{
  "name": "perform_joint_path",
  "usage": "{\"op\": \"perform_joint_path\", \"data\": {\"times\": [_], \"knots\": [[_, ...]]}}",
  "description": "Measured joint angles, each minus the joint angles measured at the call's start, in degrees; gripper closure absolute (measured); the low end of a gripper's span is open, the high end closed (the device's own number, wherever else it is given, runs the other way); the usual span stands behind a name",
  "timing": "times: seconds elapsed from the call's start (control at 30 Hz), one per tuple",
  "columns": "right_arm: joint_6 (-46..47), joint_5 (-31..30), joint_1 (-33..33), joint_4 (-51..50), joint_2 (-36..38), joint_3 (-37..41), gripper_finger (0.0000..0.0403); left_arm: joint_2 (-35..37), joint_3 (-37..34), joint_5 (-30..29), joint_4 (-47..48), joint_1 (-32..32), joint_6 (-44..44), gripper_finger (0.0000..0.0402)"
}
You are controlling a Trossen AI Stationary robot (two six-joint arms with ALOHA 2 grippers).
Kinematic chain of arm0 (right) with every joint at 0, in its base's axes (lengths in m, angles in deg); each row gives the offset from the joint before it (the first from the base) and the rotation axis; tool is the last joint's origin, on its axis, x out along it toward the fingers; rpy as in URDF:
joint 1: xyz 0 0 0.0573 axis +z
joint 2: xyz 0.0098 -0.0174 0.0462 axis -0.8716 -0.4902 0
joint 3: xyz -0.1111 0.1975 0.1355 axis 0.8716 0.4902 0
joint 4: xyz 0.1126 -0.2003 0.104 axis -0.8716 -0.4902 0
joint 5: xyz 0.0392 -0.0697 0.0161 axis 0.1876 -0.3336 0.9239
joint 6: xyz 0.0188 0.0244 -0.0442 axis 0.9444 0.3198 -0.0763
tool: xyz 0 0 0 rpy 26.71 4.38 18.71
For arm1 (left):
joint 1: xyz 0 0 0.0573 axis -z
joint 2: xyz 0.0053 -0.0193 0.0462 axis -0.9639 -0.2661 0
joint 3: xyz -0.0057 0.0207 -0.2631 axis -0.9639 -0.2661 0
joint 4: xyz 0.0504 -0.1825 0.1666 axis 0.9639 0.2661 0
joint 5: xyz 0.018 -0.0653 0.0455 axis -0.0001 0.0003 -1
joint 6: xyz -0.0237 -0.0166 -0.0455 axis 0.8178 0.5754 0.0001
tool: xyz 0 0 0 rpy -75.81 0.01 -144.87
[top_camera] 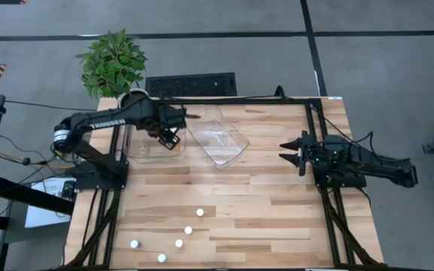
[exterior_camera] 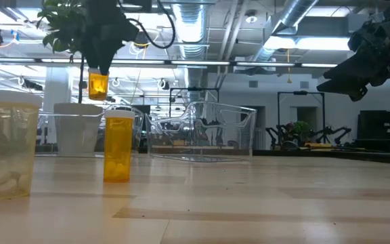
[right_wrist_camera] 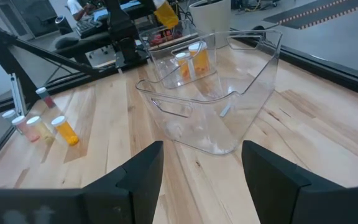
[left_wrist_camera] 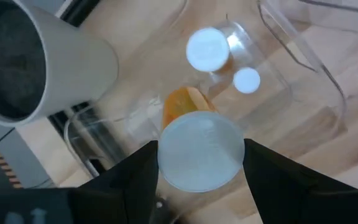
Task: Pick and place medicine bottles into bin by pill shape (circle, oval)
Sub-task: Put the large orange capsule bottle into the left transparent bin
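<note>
My left gripper (top_camera: 170, 138) is shut on an amber medicine bottle with a white cap (left_wrist_camera: 197, 152) and holds it above the left clear bin (top_camera: 143, 149). The bottle also shows in the low view (exterior_camera: 98, 85). Two capped bottles (left_wrist_camera: 207, 50) (left_wrist_camera: 247, 79) stand in that bin. Several more bottles (top_camera: 188, 230) stand on their bases near the table's near edge. My right gripper (top_camera: 292, 150) is open and empty at the table's right side, facing the second clear bin (right_wrist_camera: 216, 106). My left gripper pinches the bottle between its two fingers (left_wrist_camera: 135, 171) at the cap end (left_wrist_camera: 166, 155). The fingers come from above and point down. The bottle hangs upright below them, its amber body (exterior_camera: 98, 87) clear of the bin and the table.
The second clear bin (top_camera: 218, 135) lies skewed beside the left one at the table's far middle. A white plant pot (left_wrist_camera: 36, 62) with a green plant (top_camera: 113, 62) stands at the far left corner. The frame's dark rails (top_camera: 315, 143) run along the table's sides.
</note>
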Motion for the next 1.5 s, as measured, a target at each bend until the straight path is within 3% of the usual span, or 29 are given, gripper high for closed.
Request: {"op": "perform_joint_path", "data": {"times": [0.37,0.77,1.0,1.5], "knots": [[0.00,0.02,0.00,0.01,0.00,0.00,0.0178,0.03,-8.23,3.13,-7.00,-9.84,-5.66,0.0194],[0.00,0.02,0.02,-0.02,0.00,0.00,0.0178,6.04,-20.82,9.90,-21.41,-18.24,-8.91,0.0194],[0.00,0.02,0.00,-0.04,0.00,0.00,0.0178,6.22,-25.67,11.99,-24.99,-22.09,-10.00,0.0194],[0.00,0.02,0.02,-0.12,0.01,0.00,0.0178,4.61,-26.51,17.77,-29.13,-24.82,-9.47,0.0194]]}}
